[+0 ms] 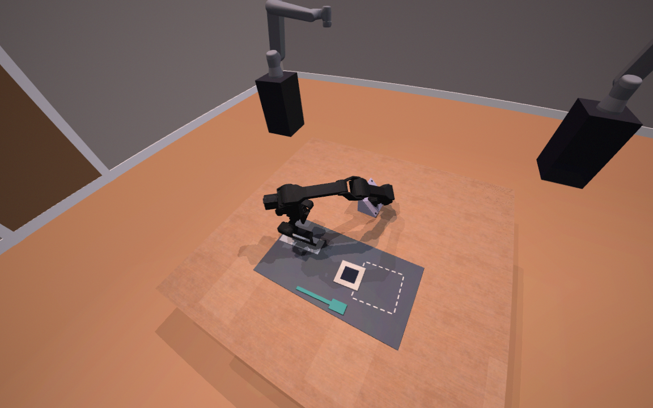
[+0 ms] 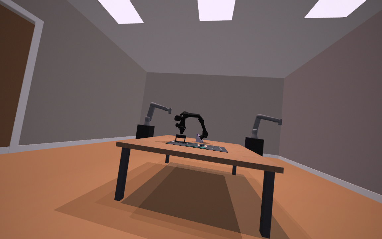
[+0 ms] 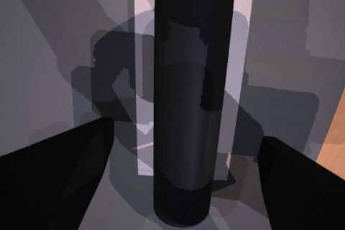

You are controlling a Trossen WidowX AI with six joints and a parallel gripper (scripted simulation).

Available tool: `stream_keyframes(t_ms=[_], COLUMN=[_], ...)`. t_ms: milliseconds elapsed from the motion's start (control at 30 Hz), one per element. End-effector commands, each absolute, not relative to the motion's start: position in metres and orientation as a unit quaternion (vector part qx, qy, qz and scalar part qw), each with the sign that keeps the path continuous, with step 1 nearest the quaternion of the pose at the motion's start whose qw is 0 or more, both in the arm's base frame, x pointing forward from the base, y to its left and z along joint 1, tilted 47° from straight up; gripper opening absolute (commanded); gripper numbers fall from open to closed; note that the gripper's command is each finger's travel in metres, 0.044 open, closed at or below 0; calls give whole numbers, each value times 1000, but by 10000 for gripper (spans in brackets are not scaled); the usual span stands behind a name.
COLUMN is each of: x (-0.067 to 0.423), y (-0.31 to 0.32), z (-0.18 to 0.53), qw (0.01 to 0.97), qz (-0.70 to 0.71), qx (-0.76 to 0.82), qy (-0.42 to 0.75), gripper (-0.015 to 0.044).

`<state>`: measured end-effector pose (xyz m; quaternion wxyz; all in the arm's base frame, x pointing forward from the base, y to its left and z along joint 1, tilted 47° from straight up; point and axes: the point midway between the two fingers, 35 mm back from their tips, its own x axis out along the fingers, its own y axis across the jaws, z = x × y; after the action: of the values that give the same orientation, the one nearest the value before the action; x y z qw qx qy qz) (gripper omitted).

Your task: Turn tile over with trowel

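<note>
The tile (image 1: 350,274) (image 2: 202,145) lies flat on the mat (image 1: 405,324), its dark square mark facing up. It overlaps the left side of the dashed outline (image 1: 399,294). A trowel-like tool with a pale plate and raised black bar handle (image 1: 288,230) (image 2: 180,135) (image 3: 183,151) stands on the mat's far-left part. My gripper (image 2: 181,133) (image 3: 187,138) is open just above the handle, with a finger to either side in the wrist view and a gap to each. In the top view the arm partly hides the fingers.
A flat teal tool (image 1: 337,306) with a thin handle and square blade lies along the mat's near edge. A lilac bracket (image 1: 369,205) (image 2: 199,137) stands by my arm's base. Two grey arms on black pedestals (image 1: 280,103) (image 1: 585,144) stand beyond the table.
</note>
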<state>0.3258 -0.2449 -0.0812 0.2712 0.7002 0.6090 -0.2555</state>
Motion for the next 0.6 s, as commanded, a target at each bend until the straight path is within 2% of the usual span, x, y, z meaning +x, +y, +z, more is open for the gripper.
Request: stream_keyframes(t_ms=[0, 133, 567], x=[323, 323, 323], y=[-254, -254, -254], z=[-74, -74, -74], qw=[273, 281, 429], qz=[-258, -251, -109], qx=[700, 697, 617], qy=[608, 611, 651], gripper=[270, 270, 270])
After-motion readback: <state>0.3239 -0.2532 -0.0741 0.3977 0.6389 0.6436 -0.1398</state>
